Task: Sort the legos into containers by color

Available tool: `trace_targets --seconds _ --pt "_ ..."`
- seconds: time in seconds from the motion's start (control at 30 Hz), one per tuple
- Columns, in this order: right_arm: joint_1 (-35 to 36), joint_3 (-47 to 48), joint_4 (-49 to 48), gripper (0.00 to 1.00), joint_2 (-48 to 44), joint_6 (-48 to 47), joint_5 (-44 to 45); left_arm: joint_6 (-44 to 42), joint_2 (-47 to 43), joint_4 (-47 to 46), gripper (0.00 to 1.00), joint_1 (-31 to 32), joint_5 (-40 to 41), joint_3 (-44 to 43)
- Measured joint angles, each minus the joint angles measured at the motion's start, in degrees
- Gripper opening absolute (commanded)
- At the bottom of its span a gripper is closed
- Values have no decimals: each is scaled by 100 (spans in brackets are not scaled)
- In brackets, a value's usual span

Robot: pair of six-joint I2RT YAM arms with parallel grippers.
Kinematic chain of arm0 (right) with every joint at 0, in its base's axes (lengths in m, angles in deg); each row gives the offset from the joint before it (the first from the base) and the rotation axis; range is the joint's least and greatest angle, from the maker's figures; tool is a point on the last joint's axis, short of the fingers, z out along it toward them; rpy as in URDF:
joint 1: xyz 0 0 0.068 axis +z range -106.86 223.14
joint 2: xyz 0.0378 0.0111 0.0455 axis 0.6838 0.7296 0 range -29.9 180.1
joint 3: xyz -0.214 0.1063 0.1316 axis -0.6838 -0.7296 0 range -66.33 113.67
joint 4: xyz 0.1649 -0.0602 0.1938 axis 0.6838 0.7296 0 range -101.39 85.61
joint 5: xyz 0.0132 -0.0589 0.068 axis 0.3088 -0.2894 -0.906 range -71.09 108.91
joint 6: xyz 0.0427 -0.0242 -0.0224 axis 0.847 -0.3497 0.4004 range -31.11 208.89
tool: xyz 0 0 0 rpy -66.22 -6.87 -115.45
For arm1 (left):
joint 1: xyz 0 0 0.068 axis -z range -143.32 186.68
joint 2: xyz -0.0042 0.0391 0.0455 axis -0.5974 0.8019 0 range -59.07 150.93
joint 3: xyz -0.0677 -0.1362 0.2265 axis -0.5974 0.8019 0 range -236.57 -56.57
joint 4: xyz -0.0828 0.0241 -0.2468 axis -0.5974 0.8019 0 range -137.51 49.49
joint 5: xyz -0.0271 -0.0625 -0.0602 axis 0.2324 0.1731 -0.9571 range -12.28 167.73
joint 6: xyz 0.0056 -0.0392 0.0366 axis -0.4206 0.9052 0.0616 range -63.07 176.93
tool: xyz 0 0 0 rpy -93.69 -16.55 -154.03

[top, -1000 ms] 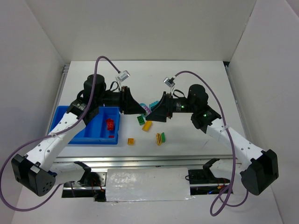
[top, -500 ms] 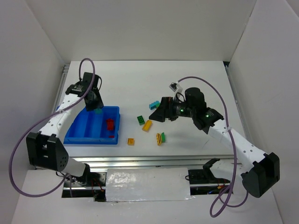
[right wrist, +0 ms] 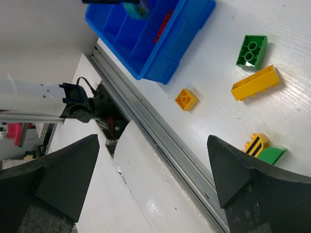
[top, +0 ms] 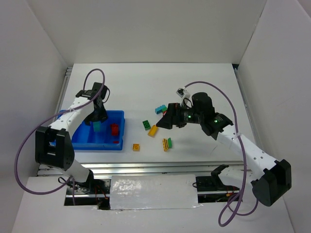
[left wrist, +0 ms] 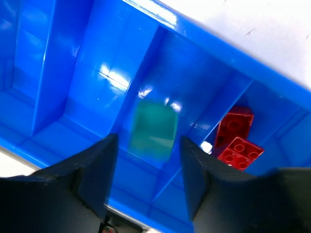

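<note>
The left fingers (left wrist: 95, 179) stand apart with nothing clamped. Past their tips a teal brick (left wrist: 154, 127) shows inside the blue tray (left wrist: 58, 63), clear of both fingers. It is too blurred to say whether it lies on the floor of its compartment or sits above it. That compartment is just beside the one holding two red bricks (left wrist: 236, 139), with a divider wall between them. The two compartments on the other side show only bare blue floor. The right fingers (right wrist: 68, 170) are spread wide and touch nothing, hanging over the table (right wrist: 223, 116). Below them a green brick (right wrist: 251, 50) and a long yellow brick (right wrist: 255, 82) lie close together. A small orange brick (right wrist: 186, 99) sits apart, nearer the tray, and a striped yellow-and-green piece (right wrist: 257, 143) lies toward the metal rail (right wrist: 160, 141) along the table's near edge. A second teal brick (top: 160, 109) rests farther back, with a green piece right beside it.
</note>
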Motion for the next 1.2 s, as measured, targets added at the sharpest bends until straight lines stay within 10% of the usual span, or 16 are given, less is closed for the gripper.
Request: trace_targets --seconds 0.1,0.57,1.2 --pt "0 7 146 100 26 7 227 -68 -42 2 99 2 -31 11" --pt "61 1543 1834 100 3104 492 3493 -282 -922 284 100 0 -625 -782" --pt "216 2621 2079 79 4863 203 4352 -662 -1779 605 100 0 -1515 -911"
